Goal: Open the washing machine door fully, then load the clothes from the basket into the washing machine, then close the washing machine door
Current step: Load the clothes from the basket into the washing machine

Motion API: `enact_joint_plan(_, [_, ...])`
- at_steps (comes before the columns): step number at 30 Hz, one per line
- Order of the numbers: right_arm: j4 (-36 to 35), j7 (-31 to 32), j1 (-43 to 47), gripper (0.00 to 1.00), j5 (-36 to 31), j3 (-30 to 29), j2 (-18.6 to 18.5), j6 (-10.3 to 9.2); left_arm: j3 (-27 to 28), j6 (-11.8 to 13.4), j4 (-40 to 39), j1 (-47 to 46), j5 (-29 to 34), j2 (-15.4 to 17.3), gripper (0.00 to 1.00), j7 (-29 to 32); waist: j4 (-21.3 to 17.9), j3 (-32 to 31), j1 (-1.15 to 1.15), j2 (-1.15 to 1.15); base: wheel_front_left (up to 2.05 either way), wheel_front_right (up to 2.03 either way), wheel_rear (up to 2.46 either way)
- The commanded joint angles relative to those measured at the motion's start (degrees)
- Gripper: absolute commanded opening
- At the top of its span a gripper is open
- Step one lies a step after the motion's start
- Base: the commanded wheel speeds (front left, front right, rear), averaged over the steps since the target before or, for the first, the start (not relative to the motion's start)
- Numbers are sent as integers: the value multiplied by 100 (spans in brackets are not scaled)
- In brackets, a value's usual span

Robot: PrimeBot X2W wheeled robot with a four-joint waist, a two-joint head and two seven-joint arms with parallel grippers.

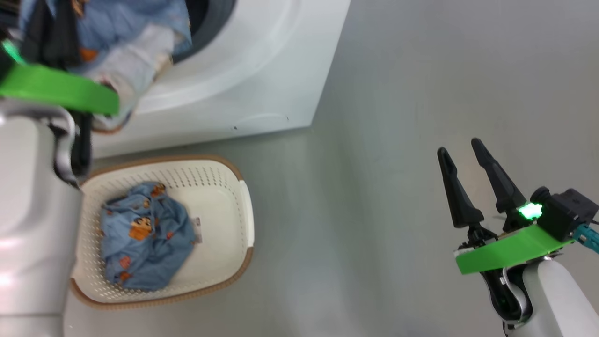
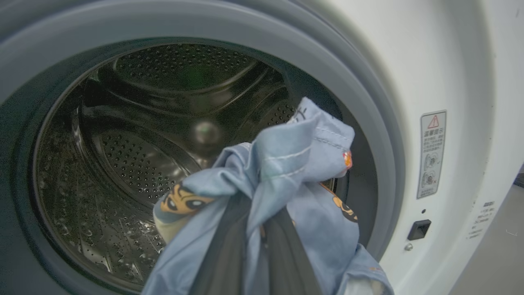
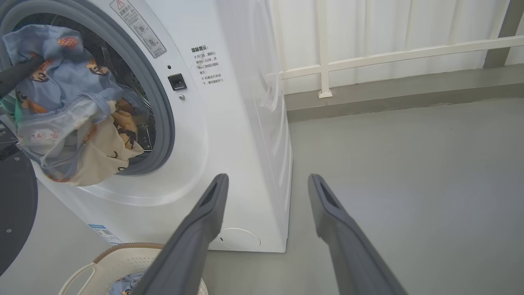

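The washing machine (image 1: 262,70) stands open, its steel drum (image 2: 135,155) ringed by a blue-grey gasket (image 2: 360,102). My left gripper (image 2: 258,229) is shut on a bunch of light blue printed clothes (image 2: 286,164), held right in front of the drum mouth. From the right wrist view these clothes (image 3: 65,94) hang down over the gasket's lower edge. The washing machine door (image 3: 14,205) is swung open at that view's left edge. Another blue garment (image 1: 140,234) lies in the basket (image 1: 220,196) on the floor before the machine. My right gripper (image 1: 459,146) hovers open and empty, off to the right.
Grey floor (image 1: 398,187) stretches to the right of the machine and basket. A white railing (image 3: 323,61) and a low kerb run along the back wall. A black door latch (image 2: 418,229) and a warning sticker (image 2: 432,153) sit right of the opening.
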Motion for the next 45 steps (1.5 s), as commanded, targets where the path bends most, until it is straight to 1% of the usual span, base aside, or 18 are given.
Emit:
enact_joint_plan(1, [-166,-27,-100,100,-72,140,32,9,198,-60,83,-422,88,316,0,-53,-253,564,0,0,0,0,0])
enact_joint_plan(13, [-242,-27,-309,100,-89,154,299,9,233,-240,1640,-1936,273,687,0,-68,-737,1476,0,0,0,0,0])
enact_joint_plan(16, [-257,-27,-327,100,-90,161,338,9,222,-236,1806,-2137,304,713,0,-68,-810,1603,0,0,0,0,0])
enact_joint_plan(25, [-269,-27,-381,100,-73,326,557,9,170,-270,2419,-3015,464,1000,0,-71,-1189,1984,0,0,0,0,0])
enact_joint_plan(29, [-273,-27,-370,100,-67,326,617,9,205,-239,2189,-3310,616,1129,0,-71,-1313,2040,0,0,0,0,0])
enact_joint_plan(34, [-310,-27,-342,100,-64,272,646,9,417,-75,1415,-3344,838,1155,0,-71,-1345,2139,0,0,0,0,0])
enact_joint_plan(35, [-307,-27,-345,100,-66,259,653,9,450,-56,1339,-3299,868,1130,32,-71,-1328,2154,0,0,0,0,0])
enact_joint_plan(36, [-297,-27,-352,100,-68,261,661,9,473,-45,1380,-3232,867,1084,100,-72,-1303,2155,0,0,0,0,0])
enact_joint_plan(41, [-263,-27,-423,100,-87,341,662,9,376,-88,2108,-3080,844,882,100,-72,-1160,2126,0,0,0,0,0])
enact_joint_plan(45, [-258,-27,-482,100,-101,323,624,9,329,-127,2328,-3102,853,791,100,-72,-1055,2087,0,0,0,0,0])
